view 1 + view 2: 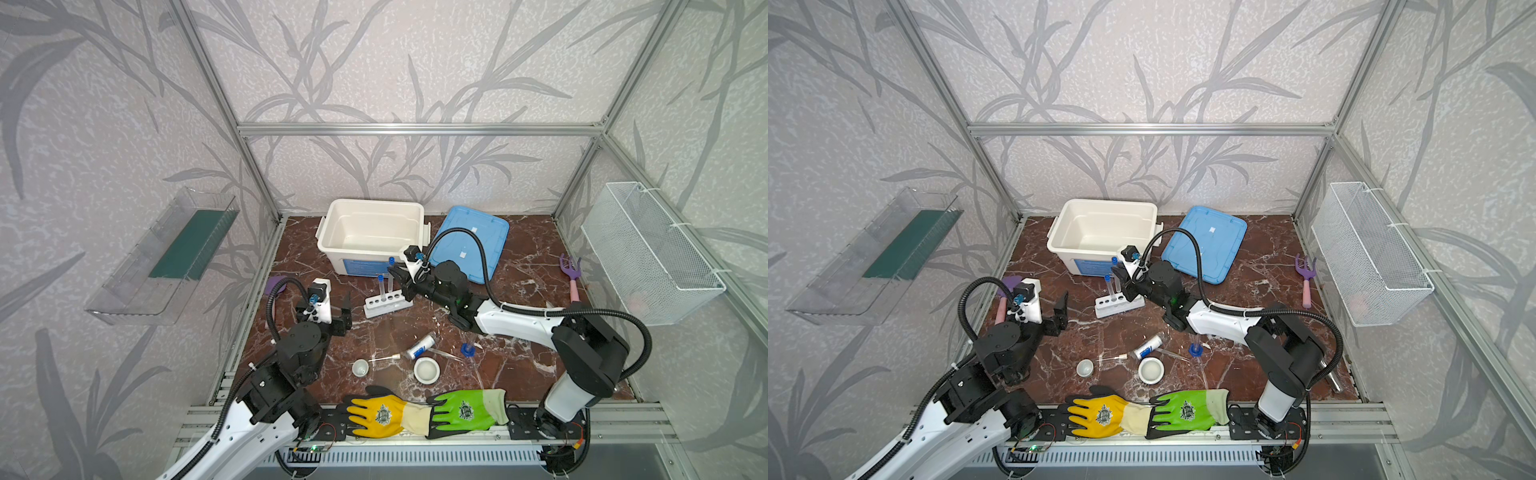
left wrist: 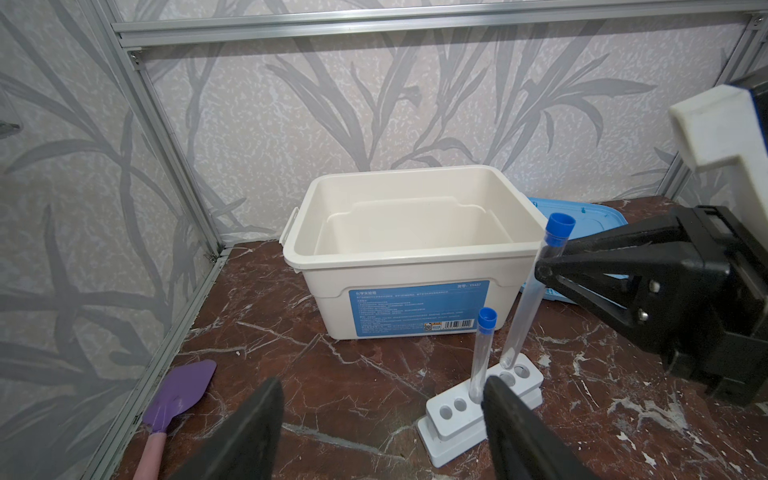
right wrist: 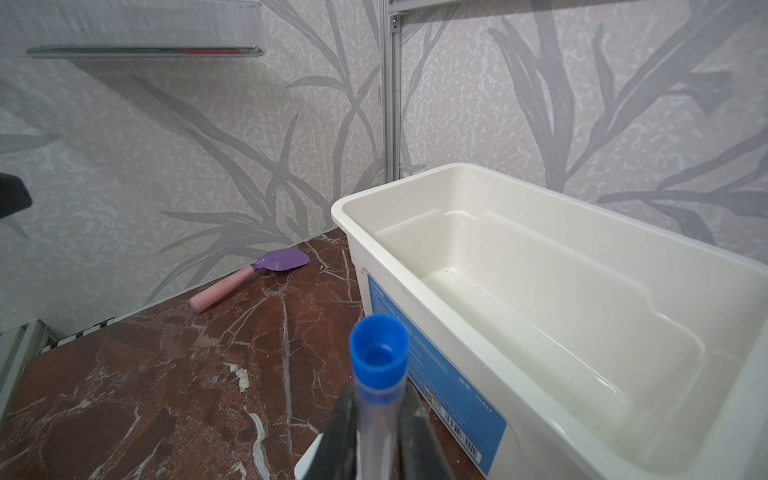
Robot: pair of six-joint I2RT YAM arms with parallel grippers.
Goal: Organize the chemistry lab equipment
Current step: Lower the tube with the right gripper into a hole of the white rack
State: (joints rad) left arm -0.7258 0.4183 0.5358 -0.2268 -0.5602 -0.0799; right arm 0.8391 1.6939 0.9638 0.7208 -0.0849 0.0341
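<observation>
Tub: a white tub (image 1: 330,245) is shown open at the back of the marble table (image 1: 519,270), with a blue lid (image 1: 469,241) laid just beside it.
Right gripper: the right gripper (image 2: 544,268) is clamped on a tilted, blue-capped test tube (image 2: 523,307), whose lower end is at the rack's top.
Left gripper: the left gripper (image 2: 382,415) is held near the rack, jaws apart and empty.
Rack: the white rack (image 1: 388,306) is set before the tub, with a second tube (image 2: 482,353) stood upright in it.
Dishes: a larger dish (image 1: 427,370) and a smaller dish (image 1: 360,368) are seen near the front edge.
Vial: a blue-labelled vial (image 1: 420,347) is laid on its side behind the dishes.
</observation>
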